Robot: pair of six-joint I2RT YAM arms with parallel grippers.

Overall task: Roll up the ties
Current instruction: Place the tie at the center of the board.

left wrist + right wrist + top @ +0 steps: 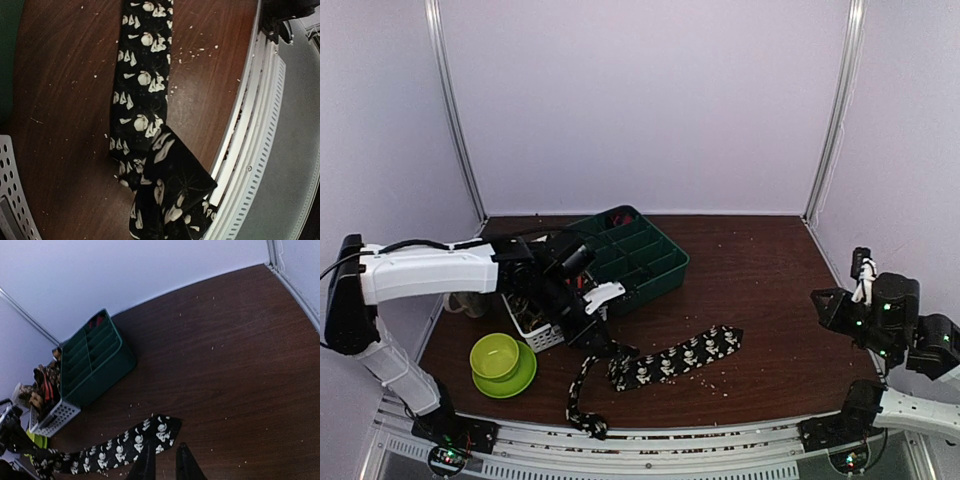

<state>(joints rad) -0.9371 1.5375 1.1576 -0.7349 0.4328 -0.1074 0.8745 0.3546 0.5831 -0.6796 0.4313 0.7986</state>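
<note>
A black tie with cream-white skulls (685, 355) lies across the front of the brown table, wide end to the right. Its narrow tail (582, 405) runs down to the front rail. My left gripper (603, 345) is down at the tie's folded left part and seems shut on it. In the left wrist view the fold (172, 185) fills the bottom and hides the fingers. My right gripper (165, 457) hovers slightly open and empty to the right of the tie's wide tip (162, 430). It sits raised at the right in the top view (830, 305).
A green compartment tray (665, 262) stands at the back centre, with something red in a far cell (97, 320). A white perforated basket (542, 338) holds brown-gold and red ties (42, 385). A green bowl on a plate (500, 358) sits front left. The metal front rail (260, 150) is close to the fold.
</note>
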